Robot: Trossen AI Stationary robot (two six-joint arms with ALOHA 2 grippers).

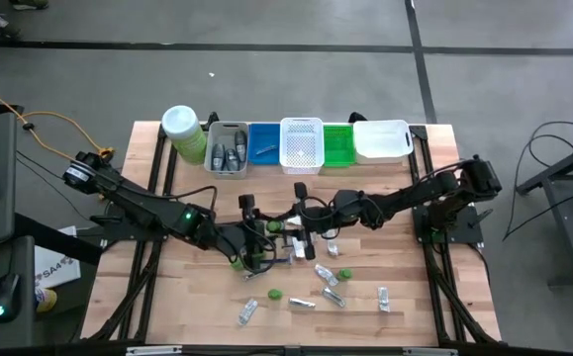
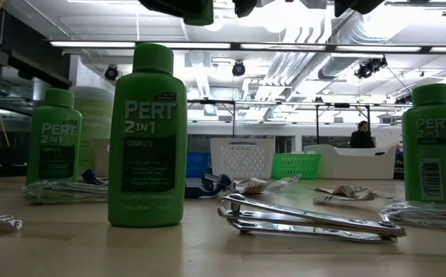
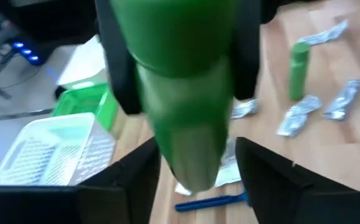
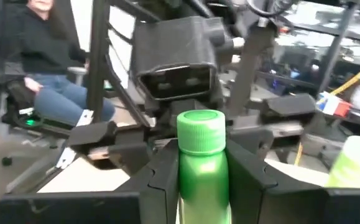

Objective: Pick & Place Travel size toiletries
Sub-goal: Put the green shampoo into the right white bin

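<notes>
Watching the high view, I see both arms reach in to the middle of the pale wooden table (image 1: 167,307), meeting tip to tip in front of the row of bins.

The right gripper (image 4: 201,155) holds a small green plastic bottle with a ribbed green cap (image 4: 199,134). Its two dark fingers press against the bottle's sides, and the cap points up.

The left gripper (image 3: 195,146) faces it with the bottle's other end between its fingers. These stand wide, with a gap on each side of the bottle, so they do not grip it. From the low view I judge that the bottle is off the table, since both grippers sit up at the top edge of that view.

More toiletries lie on the table nearer its front:
- silvery crinkled sachets (image 1: 248,311)
- a thin blue stick (image 3: 211,200) under the left gripper
- three upright green bottles labelled PERT 2in1 (image 2: 147,135) close to the low camera
- a shiny metal nail clipper (image 2: 307,219) just beside them

Along the far edge stand:
- a large pale-green jar with a white lid (image 1: 182,132)
- a grey bin (image 1: 228,163) with dark pieces inside
- a blue bin (image 1: 263,141)
- a white mesh basket (image 1: 302,143)
- a green basket (image 1: 337,144)
- a white tub (image 1: 381,139)

A seated person in dark top and jeans (image 4: 36,50) shows beyond the table.
</notes>
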